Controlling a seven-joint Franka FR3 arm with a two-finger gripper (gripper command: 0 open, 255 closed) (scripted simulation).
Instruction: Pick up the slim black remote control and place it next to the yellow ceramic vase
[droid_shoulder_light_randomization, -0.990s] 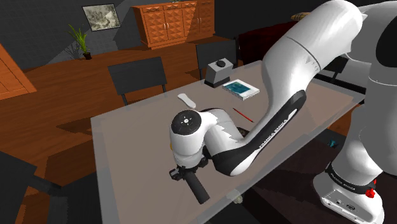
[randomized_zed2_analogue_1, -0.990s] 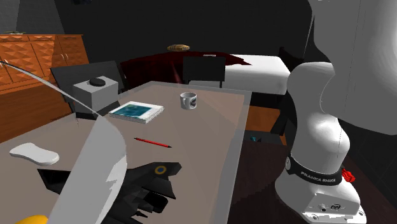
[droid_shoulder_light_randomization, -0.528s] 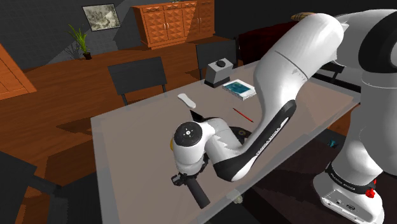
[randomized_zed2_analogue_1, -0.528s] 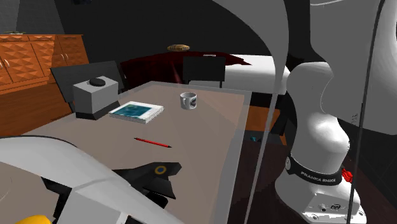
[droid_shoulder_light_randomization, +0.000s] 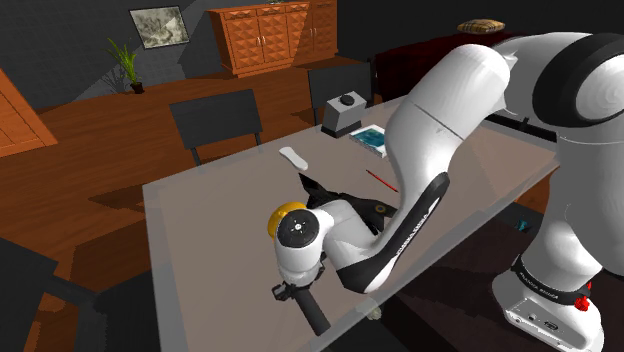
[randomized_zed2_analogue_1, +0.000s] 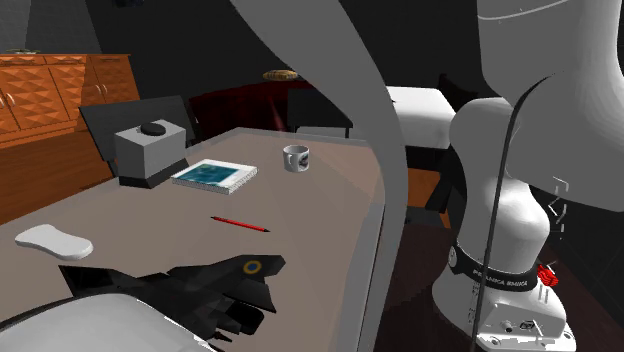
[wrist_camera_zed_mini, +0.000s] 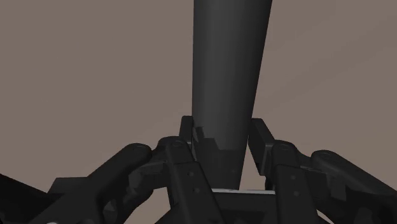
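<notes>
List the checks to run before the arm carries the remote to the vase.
1. Jaws shut on the remote control: ok, clasping one end.
2. Remote clear of the table: cannot tell.
3. Yellow vase located: ok, partly behind the arm.
4. Bare table beside the vase: ok, on the shoulder view's left.
5. Black winged model close by the vase: not ok, likely to be bumped.
</notes>
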